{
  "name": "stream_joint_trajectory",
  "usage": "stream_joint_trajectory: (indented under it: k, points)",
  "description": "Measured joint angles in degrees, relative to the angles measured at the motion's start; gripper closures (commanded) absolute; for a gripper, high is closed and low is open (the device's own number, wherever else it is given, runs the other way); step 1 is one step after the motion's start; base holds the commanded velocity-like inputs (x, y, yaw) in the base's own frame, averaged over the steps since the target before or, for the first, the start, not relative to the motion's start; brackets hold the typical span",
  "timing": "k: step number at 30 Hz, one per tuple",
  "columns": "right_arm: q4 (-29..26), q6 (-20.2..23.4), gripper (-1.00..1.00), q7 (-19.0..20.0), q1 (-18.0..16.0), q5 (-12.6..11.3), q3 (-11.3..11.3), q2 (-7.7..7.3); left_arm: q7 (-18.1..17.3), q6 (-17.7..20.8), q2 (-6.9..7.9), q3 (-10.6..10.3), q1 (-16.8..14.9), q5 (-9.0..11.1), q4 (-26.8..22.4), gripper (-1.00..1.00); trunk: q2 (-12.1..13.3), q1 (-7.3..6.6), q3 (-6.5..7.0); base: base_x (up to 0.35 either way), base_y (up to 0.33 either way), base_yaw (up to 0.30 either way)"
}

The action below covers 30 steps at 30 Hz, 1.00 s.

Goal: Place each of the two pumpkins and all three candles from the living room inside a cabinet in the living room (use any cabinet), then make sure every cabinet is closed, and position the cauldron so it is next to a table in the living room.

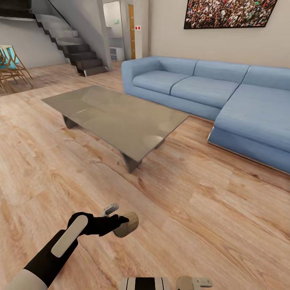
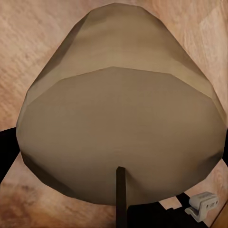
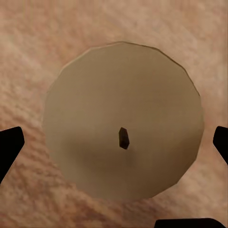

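My left gripper is shut on an olive-beige candle, held on its side low over the wooden floor. In the left wrist view this candle looms close, its dark wick toward the camera. A second candle is held in my right gripper, seen from straight above. The dark fingertips of my right gripper sit wide on either side of it, and floor shows in the gaps. In the head view the right gripper peeks in at the bottom edge beside that beige candle.
A low grey glass-topped table stands ahead on the wooden floor. Behind it and to the right runs a blue L-shaped sofa. Dark stairs rise at the back left, with folding chairs at the far left.
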Motion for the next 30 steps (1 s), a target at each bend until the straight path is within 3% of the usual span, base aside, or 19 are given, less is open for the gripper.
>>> stream_joint_trajectory:
  k: [14,17,27,30]
  points:
    - [0.0,0.0,-1.0,0.0,0.0,0.0,0.0,0.0,-0.1,0.0,0.06,0.0,0.0,0.0,0.0,1.0,0.0,0.0,0.0,0.04,0.0,0.0]
    - [0.0,0.0,-1.0,0.0,0.0,0.0,0.0,0.0,-0.1,0.0,0.05,0.0,0.0,0.0,-0.1,1.0,0.0,0.08,-0.66,0.0,0.0,0.0]
    - [0.0,0.0,-1.0,0.0,0.0,0.0,0.0,0.0,-0.1,0.0,0.03,0.0,0.0,0.0,-0.1,1.0,0.0,0.08,-0.67,0.0,0.0,0.0]
    - [0.0,0.0,-1.0,0.0,0.0,0.0,0.0,0.0,-0.1,0.0,0.02,0.0,0.0,-0.1,-0.1,1.0,-0.1,0.16,-1.32,0.0,0.0,0.0]
